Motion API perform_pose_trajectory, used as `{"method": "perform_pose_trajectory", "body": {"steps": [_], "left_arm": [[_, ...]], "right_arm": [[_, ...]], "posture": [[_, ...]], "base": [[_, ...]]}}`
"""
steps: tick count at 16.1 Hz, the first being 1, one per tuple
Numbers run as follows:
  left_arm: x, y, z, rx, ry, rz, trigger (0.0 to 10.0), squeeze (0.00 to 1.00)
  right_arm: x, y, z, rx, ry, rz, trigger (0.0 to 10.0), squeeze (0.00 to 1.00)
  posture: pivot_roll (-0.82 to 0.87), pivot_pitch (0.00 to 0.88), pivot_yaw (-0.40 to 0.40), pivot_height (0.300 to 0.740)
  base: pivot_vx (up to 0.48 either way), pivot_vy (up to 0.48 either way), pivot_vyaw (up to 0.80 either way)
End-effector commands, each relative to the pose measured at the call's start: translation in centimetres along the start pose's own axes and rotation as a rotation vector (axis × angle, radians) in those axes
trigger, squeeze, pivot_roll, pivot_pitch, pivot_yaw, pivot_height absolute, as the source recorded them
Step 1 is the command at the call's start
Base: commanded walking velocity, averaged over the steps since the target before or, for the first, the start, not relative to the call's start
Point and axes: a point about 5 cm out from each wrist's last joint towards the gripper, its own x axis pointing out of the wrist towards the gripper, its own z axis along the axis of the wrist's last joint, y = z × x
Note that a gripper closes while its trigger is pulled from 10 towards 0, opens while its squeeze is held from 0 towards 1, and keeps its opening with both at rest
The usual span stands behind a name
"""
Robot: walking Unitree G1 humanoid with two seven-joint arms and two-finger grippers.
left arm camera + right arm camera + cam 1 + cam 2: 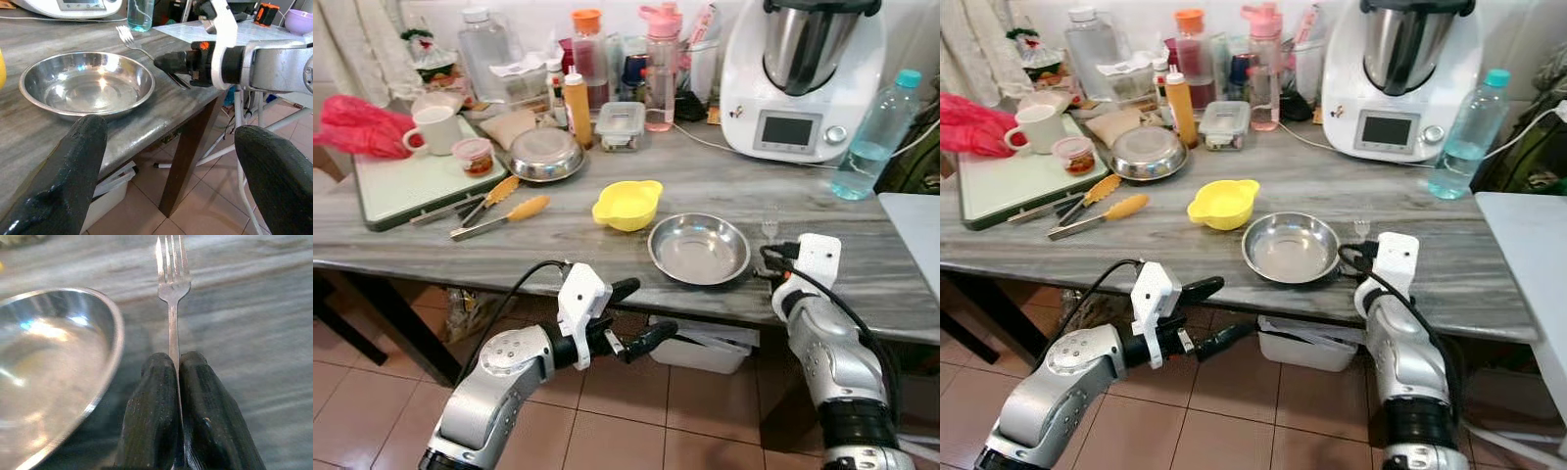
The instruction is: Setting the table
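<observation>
Just right of shallow round steel dish: thin stiff silver metal fork, light, slippery, pinched at handle by right gripper; best held mid-handle; left gripper spread, idle in front of table edge.

Where the cameras look

Head eyes look down at the table; both wrist cameras sit close, sharing the steel bowl.

Grey streaked stone-look tabletop, shiny silver steel bowl, silver metal fork between black fingers, bright yellow plastic bowl, orange-handled tongs.
</observation>
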Motion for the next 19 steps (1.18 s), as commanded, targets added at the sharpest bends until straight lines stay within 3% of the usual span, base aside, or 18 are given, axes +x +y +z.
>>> {"method": "perform_pose_trajectory", "body": {"steps": [1,5,10,11,19], "left_arm": [[-0.2,-0.2,0.2,0.020,0.013,-0.016,10.0,0.00],[-0.2,-0.3,0.0,0.019,0.025,-0.026,10.0,0.00],[-0.1,-0.2,0.0,0.019,0.029,-0.032,10.0,0.00],[0.0,-0.2,0.0,0.019,0.031,-0.034,10.0,0.00],[0.0,0.0,0.0,0.024,0.036,-0.026,10.0,0.00]], "right_arm": [[0.2,0.5,-0.3,0.035,0.028,0.029,10.0,0.00],[-0.2,0.7,-1.2,0.050,0.071,0.032,10.0,0.00],[-0.6,-0.2,-1.9,0.070,0.104,-0.024,10.0,0.00],[-0.7,-0.4,-1.9,0.072,0.106,-0.032,10.0,1.00],[-0.6,-1.1,-0.4,0.018,0.044,-0.053,10.0,1.00]], "posture": [[-0.08,0.003,0.041,0.740],[-0.08,0.000,0.037,0.740],[-0.08,0.000,0.042,0.740],[-0.08,0.000,0.043,0.740],[-0.08,0.000,0.051,0.740]], "base": [[0.000,0.000,0.00],[0.000,0.000,0.00],[0.000,0.000,0.00],[0.000,0.000,0.00],[0.000,0.000,0.00]]}}
